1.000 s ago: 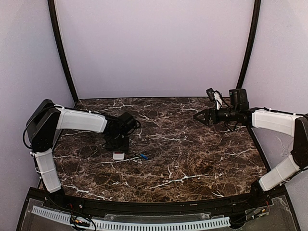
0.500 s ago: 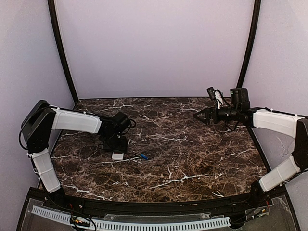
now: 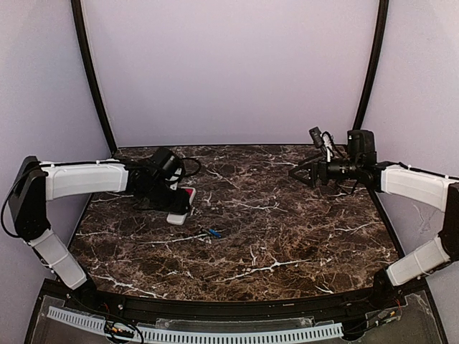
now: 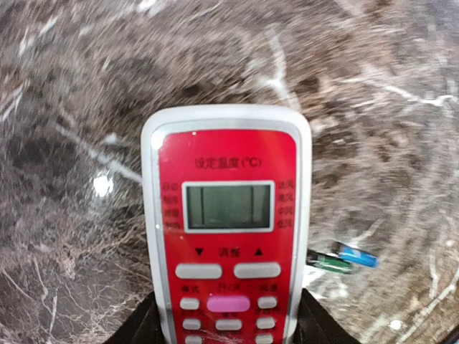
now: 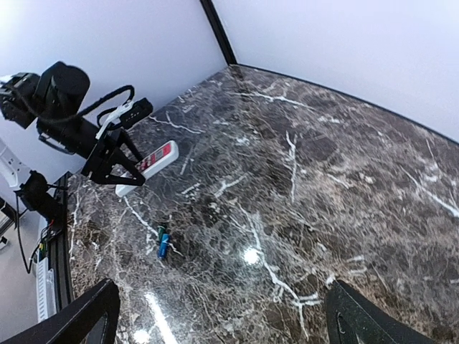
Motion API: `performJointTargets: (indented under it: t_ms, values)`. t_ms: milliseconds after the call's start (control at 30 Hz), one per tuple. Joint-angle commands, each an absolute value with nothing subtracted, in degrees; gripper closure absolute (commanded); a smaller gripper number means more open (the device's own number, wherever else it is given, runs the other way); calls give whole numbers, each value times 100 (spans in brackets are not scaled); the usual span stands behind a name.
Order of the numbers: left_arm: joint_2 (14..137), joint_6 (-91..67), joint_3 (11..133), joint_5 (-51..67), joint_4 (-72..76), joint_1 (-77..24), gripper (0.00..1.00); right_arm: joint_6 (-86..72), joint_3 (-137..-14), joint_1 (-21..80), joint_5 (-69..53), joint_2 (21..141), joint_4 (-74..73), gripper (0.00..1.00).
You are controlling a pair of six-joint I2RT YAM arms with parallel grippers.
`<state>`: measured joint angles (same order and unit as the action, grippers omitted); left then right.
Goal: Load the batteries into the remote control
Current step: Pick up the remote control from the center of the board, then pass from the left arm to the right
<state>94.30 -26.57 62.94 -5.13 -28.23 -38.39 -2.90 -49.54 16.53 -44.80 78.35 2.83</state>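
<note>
The remote control (image 4: 226, 236), white with a red button face and a small screen, is held around its middle in my left gripper (image 4: 226, 331), whose dark fingers (image 4: 136, 326) press on both sides. In the top view the remote (image 3: 185, 203) is tilted, lifted at the left back of the table in the left gripper (image 3: 172, 206). Two batteries (image 3: 212, 232), one blue and one greenish, lie side by side on the marble; they also show in the left wrist view (image 4: 348, 259) and the right wrist view (image 5: 162, 242). My right gripper (image 3: 305, 174) is open and empty, high at the back right.
The dark marble table (image 3: 287, 236) is bordered by black frame posts (image 3: 93, 86) and pale walls. In the right wrist view the left arm (image 5: 64, 107) and remote (image 5: 147, 166) are far from the right fingers (image 5: 79, 315).
My left arm has moved up, lifting the remote off the table and turning its red face up. The batteries stayed put. The right gripper barely moved.
</note>
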Motion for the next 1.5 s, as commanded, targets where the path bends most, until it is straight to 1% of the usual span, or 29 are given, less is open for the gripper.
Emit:
performJointTargets:
  t_ms: [0,200,333,500,633,733,800,967,1100,1200,1333,1467]
  values:
    - [8654,-1450,6778,1286,-2930,-3827,53,88,-4798,1858,-5425,7352,972,1]
    - [8101,-1064,6890,3443,-3158,-3849,57,828,-5062,2332,-5491,6900,641,1]
    - [7864,-1066,6860,4672,-3202,-4046,60,1185,-5117,2827,-5260,6609,241,1]
    - [7747,-1168,6676,5661,-3145,-4357,63,1576,-5405,3691,-4856,6490,-539,2]
    - [7701,-1402,6468,6428,-2822,-4616,66,1956,-5820,4424,-4344,6593,-1331,5]
    - [7738,-1435,6449,6663,-2790,-4824,67,2136,-5986,4735,-4019,6583,-1650,7]
    - [7778,-1456,6455,6867,-2780,-4936,67,2153,-6048,4866,-4054,6570,-1718,9]
    - [7859,-1527,6506,7176,-2665,-5107,68,2247,-6296,5328,-4111,6783,-1994,21]
    - [7952,-1619,6551,7276,-2546,-5152,69,2429,-6460,5857,-3714,7020,-2260,26]
    - [8029,-1691,6501,7308,-2389,-5230,69,2533,-6580,6075,-3543,7153,-2390,31]
    - [8120,-1752,6501,7386,-2302,-5284,70,2611,-6716,6277,-3454,7268,-2437,39]
    - [8154,-1777,6523,7451,-2275,-5294,71,2674,-6789,6391,-3387,7334,-2482,50]
